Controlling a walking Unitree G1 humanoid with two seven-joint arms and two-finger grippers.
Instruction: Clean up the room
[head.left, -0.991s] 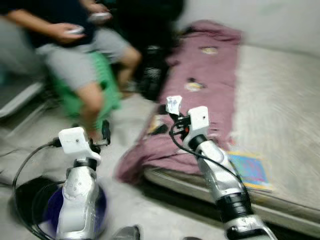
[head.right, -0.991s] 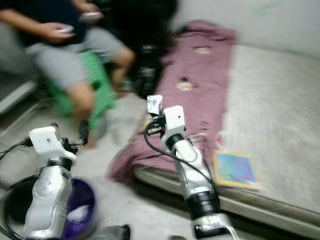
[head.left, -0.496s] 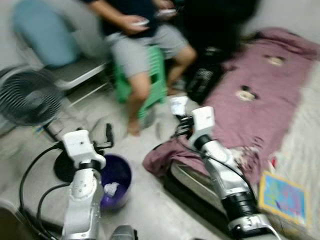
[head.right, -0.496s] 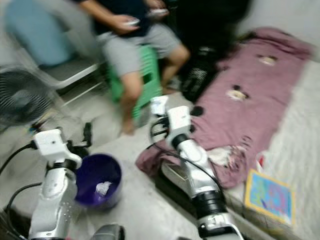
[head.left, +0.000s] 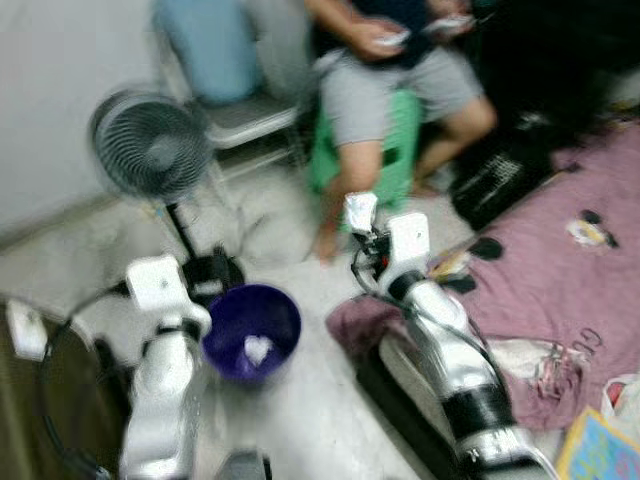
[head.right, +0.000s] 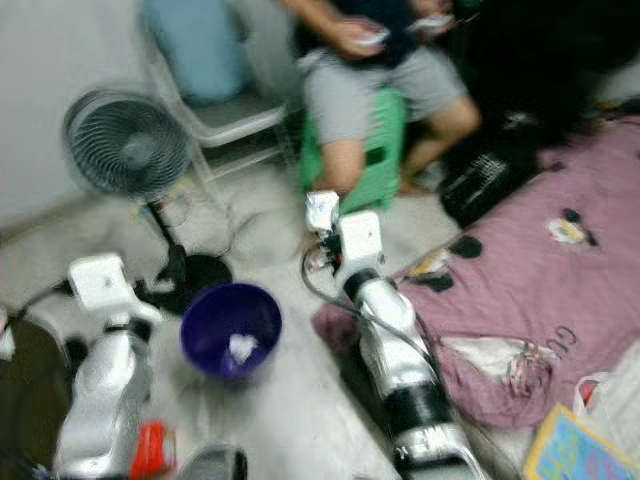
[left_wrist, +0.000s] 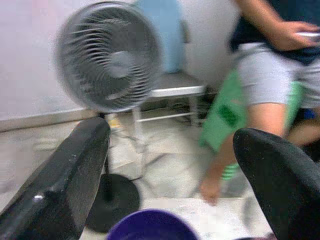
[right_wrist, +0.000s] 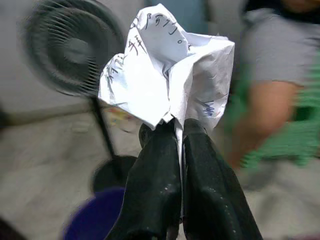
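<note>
Right gripper (right_wrist: 172, 132): both black fingers are pressed together on a crumpled sheet of white paper (right_wrist: 167, 75) with handwriting on it, and the paper stands up above the fingertips. In the head views this gripper is raised in front of the robot at the end of the silver right arm (head.left: 450, 360), above the floor between the purple bucket (head.left: 252, 330) and the edge of the mauve blanket (head.left: 560, 290). The paper (head.left: 359, 212) is off the floor and held clear of the bucket, to the bucket's right.

Left gripper (left_wrist: 170, 170): the two black fingers are spread wide apart with nothing between them. The left arm (head.left: 160, 370) is held raised on the robot's left, just beside the bucket. The bucket's rim shows between the fingers in the left wrist view.

Purple bucket: it stands upright on the pale floor, and a small white wad (head.left: 257, 349) lies at its bottom.

Surroundings: a grey pedestal fan (head.left: 150, 145) stands behind the bucket on a dark round base (head.left: 212, 272). Near the fan is a chair with a light blue backrest (head.left: 210, 50). A person in grey shorts (head.left: 385, 85) sits on a green stool (head.left: 385, 150), holding small objects in both hands. The mauve blanket, with small printed figures, covers the mattress on the right and hangs over its near edge. A colourful book (head.left: 600, 450) lies at the lower right corner. The head views are motion-blurred.
</note>
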